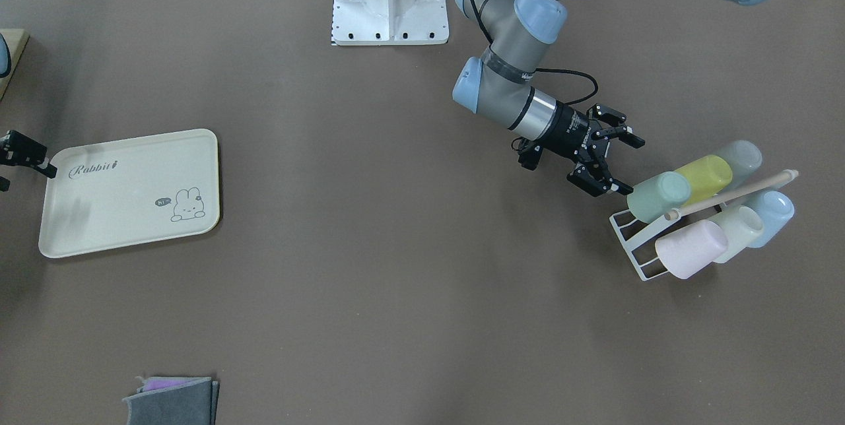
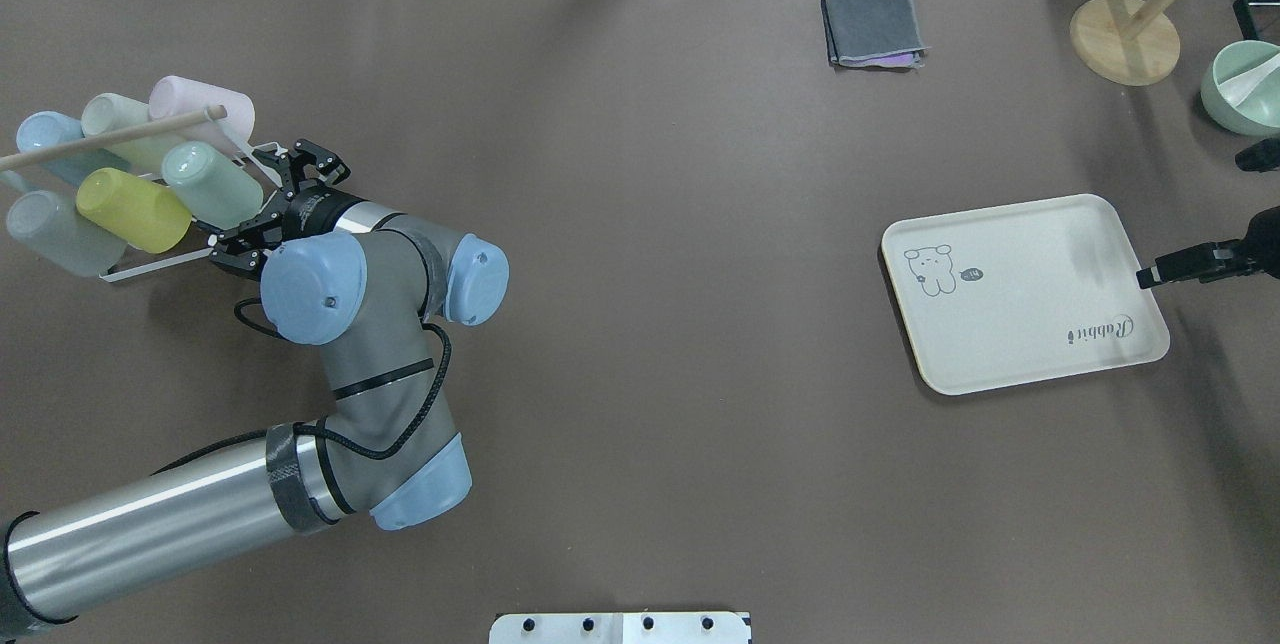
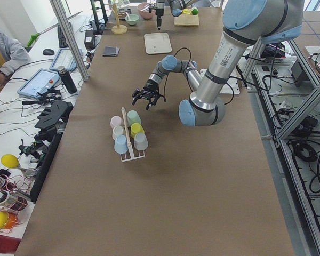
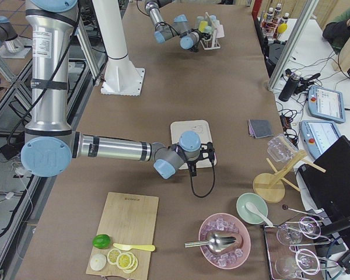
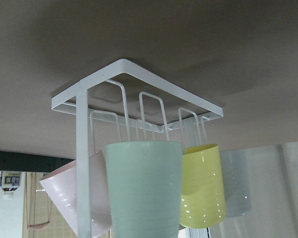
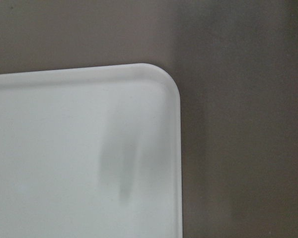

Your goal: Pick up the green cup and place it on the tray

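Observation:
The green cup [image 1: 658,196] lies tilted on a white wire rack [image 1: 632,240] with its base facing up. It also shows in the overhead view [image 2: 212,185] and, close up, in the left wrist view [image 5: 145,191]. My left gripper [image 1: 628,165] is open and empty, its jaws just short of the cup's side, the lower fingertip [image 1: 620,187] almost touching it. The cream tray [image 2: 1020,294] with its bunny drawing lies empty at the far end [image 1: 125,194]. My right gripper [image 2: 1158,272] hovers over the tray's short edge and looks open and empty.
The rack also holds yellow [image 1: 706,177], grey [image 1: 741,156], pink [image 1: 690,248], pale whitish [image 1: 738,230] and blue [image 1: 772,214] cups under a wooden rod [image 1: 733,195]. A folded grey cloth [image 2: 870,27], a wooden stand [image 2: 1125,49] and a green bowl [image 2: 1245,89] sit at the far edge.

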{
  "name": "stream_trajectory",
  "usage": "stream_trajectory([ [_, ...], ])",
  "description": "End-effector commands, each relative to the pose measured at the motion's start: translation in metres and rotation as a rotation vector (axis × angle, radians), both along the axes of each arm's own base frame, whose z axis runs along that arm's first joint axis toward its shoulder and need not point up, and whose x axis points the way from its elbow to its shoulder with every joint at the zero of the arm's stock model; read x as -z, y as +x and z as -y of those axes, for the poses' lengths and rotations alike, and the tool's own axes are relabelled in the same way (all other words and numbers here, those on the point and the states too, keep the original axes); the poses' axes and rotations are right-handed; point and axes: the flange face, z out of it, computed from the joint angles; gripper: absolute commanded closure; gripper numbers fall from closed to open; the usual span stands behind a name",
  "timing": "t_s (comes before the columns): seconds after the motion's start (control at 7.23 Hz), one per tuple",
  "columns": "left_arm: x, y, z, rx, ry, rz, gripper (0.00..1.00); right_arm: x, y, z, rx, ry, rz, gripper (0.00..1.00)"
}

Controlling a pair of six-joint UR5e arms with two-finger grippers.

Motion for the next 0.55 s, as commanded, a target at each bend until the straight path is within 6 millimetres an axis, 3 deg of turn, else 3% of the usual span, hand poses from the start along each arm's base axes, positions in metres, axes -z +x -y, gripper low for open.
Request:
stream_trajectory([
  [0.0,-0.013,-0.004,0.003,0.044,0.106,0.03,0.02,-0.01,-0.008,0.004,0.006,-0.023,-0.007,0.09],
  [0.14,-0.023,-0.004,0.001,0.061,0.112,0.041,0.02,-0.007,-0.012,0.012,0.005,-0.021,-0.006,0.2],
  [0.41,-0.041,0.002,0.001,0.097,0.12,0.068,0.02,-0.004,-0.019,0.022,0.01,-0.021,-0.004,0.29],
])
